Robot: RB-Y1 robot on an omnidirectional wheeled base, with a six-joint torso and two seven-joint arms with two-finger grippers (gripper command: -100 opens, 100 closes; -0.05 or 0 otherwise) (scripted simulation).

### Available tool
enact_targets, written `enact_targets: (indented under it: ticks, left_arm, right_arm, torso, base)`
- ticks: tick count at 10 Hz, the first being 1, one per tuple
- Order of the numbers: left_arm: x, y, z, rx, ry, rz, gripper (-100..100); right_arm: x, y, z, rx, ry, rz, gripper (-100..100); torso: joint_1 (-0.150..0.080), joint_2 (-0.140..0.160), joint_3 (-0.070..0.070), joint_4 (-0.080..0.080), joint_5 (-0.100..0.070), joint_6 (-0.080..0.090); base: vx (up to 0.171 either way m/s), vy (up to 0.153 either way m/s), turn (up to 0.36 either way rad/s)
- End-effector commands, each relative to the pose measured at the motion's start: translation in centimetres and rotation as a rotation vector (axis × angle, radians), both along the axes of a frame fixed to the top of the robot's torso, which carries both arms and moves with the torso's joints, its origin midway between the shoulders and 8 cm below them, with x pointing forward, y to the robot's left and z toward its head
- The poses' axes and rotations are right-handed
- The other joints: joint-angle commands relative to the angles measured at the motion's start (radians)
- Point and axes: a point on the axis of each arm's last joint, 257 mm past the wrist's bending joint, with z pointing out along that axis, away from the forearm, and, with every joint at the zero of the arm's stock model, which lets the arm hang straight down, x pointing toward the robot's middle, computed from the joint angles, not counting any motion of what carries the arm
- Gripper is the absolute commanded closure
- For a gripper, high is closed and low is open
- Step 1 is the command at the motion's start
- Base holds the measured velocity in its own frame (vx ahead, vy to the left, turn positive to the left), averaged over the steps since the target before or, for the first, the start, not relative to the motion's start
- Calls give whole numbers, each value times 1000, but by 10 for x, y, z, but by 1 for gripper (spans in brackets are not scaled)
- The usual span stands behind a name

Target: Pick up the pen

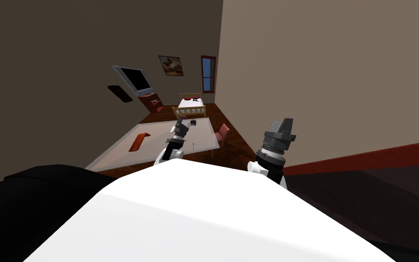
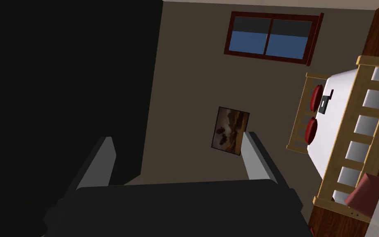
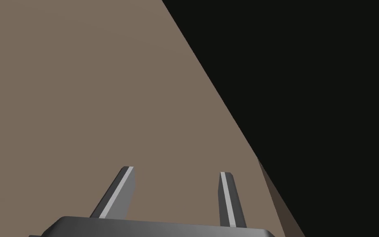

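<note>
- Holds left gripper [image 1: 180, 123] raised over the table [image 1: 127, 150], released, fingers [image 2: 106, 160] well apart, grasping nothing.
- Holds right gripper [image 1: 282, 126] off to the table's right, likewise released and empty.
- Shows pen [image 1: 193, 146] as a thin dark sliver on the table near its front edge, just right of the left forearm, apart from both grippers.
- Shows a red object [image 1: 138, 142] on the table's left part.

Pale grey rectangular table [image 1: 154, 136], ahead of me on the dark reddish wooden floor [image 1: 231, 152].

On it:
- flat orange-red rectangular slab [image 1: 139, 141], toward its left side
- thin dark pen [image 1: 193, 146], near its right edge
- small dark boxy thing [image 1: 193, 122], at the far end

Beyond it stands a white-topped bed in a pale wooden frame [image 2: 337, 123], bearing two round red cushions [image 2: 317, 96] and a small dark flat thing [image 2: 324, 105].
</note>
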Motion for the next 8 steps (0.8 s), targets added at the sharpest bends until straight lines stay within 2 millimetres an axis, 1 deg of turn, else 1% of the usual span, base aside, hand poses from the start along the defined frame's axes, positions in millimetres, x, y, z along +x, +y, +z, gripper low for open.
enact_targets:
  ticks: [1,2,3,4,6,8]
  left_arm:
    - [12,-12,-35,28,94,-19,-100]
    - [19,-15,-58,48,154,-30,-100]
    - [24,-20,-75,69,200,-44,-100]
    - [24,-18,-82,69,215,-41,-100]
    - [32,-23,-131,119,336,-61,-100]
    - [34,-26,-177,175,449,-81,-100]
  right_arm:
    - [0,0,0,0,0,0,0]
    - [0,0,0,0,0,0,0]
    - [0,0,0,0,0,0,0]
    - [0,0,0,0,0,0,0]
    - [0,0,0,0,0,0,0]
    - [0,0,0,0,0,0,0]
  torso:
    - [0,0,0,0,0,0]
    - [0,0,0,0,0,0]
    - [0,1,0,0,0,0]
    - [0,0,0,0,0,0]
    - [-1,-2,-1,0,0,0]
    - [-1,0,0,0,0,0]
  base:
    - [-72,30,-104]
    - [-86,44,-126]
    - [-70,38,-141]
    - [-46,15,-43]
    - [-53,11,-108]
    - [-65,18,-157]
